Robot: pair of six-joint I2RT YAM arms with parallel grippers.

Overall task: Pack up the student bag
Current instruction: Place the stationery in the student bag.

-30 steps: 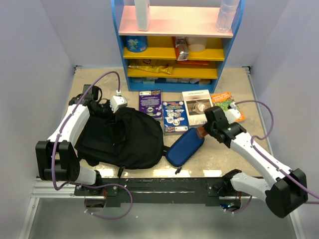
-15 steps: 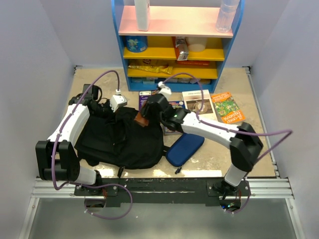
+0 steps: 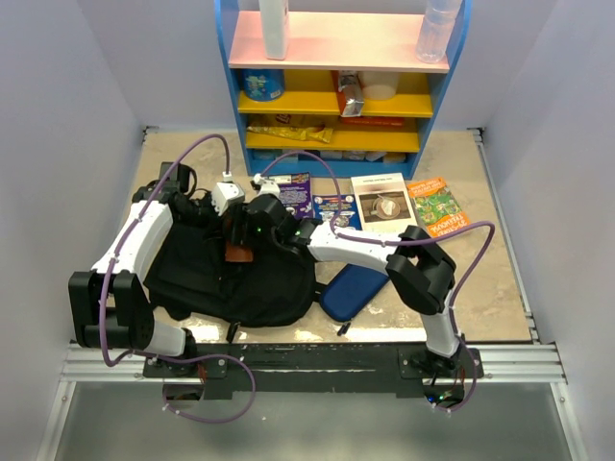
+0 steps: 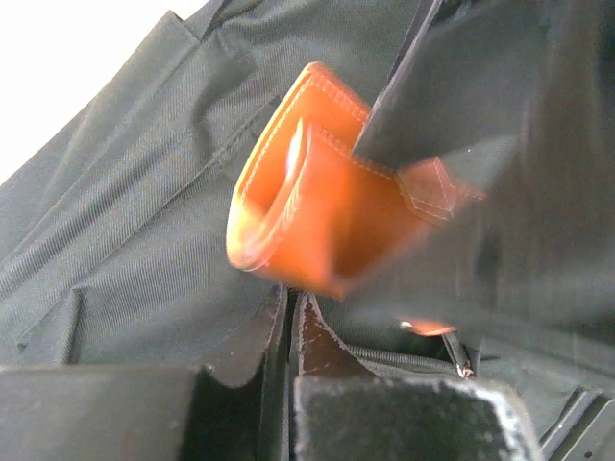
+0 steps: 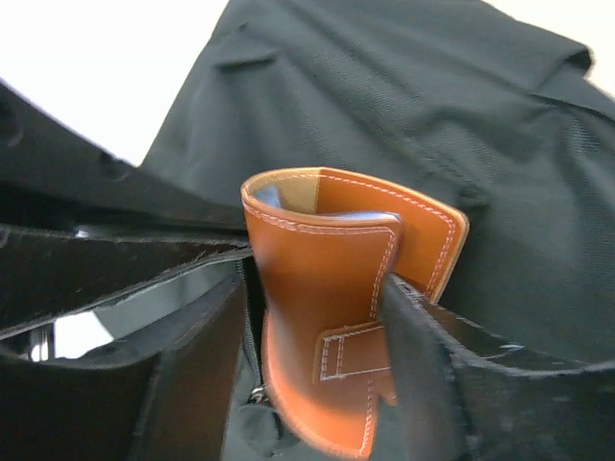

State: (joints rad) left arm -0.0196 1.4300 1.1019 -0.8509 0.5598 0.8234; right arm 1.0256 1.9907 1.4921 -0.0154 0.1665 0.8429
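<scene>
The student bag, a big black fabric backpack, lies at the front left of the table. My left gripper is at its far edge, shut on a fold of the bag's fabric beside a zipper. My right gripper hangs over the bag's top. A brown stitched leather case stands between its fingers, over the zipper gap. In the right wrist view both fingers press against the case, so the right gripper is closed on it. The left wrist view shows the case blurred, just beyond my left gripper.
A dark-blue oval pencil case lies right of the bag. Several books lie in a row behind it, in front of a blue shelf unit holding bottles and packets. My right arm stretches across the table's middle.
My right arm has swung from the table's right side to above the bag, carrying the brown case. The left arm has stayed put.
</scene>
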